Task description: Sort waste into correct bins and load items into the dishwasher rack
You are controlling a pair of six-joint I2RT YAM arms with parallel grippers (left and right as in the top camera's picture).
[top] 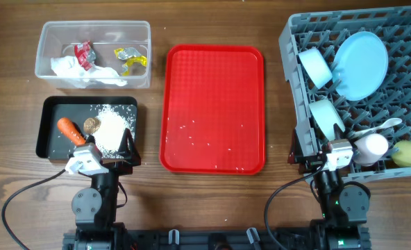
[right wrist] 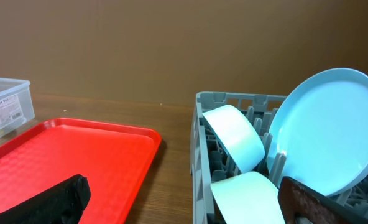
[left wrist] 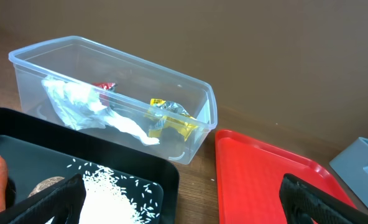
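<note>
Hanging low at the bottom of the overhead frame, the left gripper (top: 101, 154) sits at the near edge of the black tray (top: 53, 104). In the left wrist view its two fingers (left wrist: 53, 202) stand in opposite lower corners, spread wide with nothing between them. The right gripper (top: 323, 154) sits at the lower right, against the near left corner of the dishwasher rack (top: 296, 35). Its jaws are likewise parted and empty in its own wrist view.

Just above the left gripper, the black tray holds the carrot (top: 71, 130) at its left, with the brown food lump (top: 90, 125) beside it. A heap of white rice (top: 112, 128) spreads toward the tray's right side. Higher in the frame, at the upper left, the clear tub (top: 94, 26) holds the crumpled napkin (top: 77, 69), a red wrapper (top: 85, 53) and a yellow wrapper (top: 132, 59).

In the middle lies the red serving tray (top: 212, 104), flat on the table, with only a few scattered rice grains in its lower half.

On the right, along the rack's lower edge, the pink cup (top: 371, 147) lies on its side next to the right gripper. The yellow cup (top: 410, 153) lies at the frame's right edge. The white spoon (top: 379, 128) rests just above the pink cup. One light blue bowl (top: 327, 118) stands on edge left of the spoon, and the second bowl (top: 315, 67) stands tilted above it. The light blue plate (top: 360, 55) leans upright among the pegs to the right of that upper bowl.
</note>
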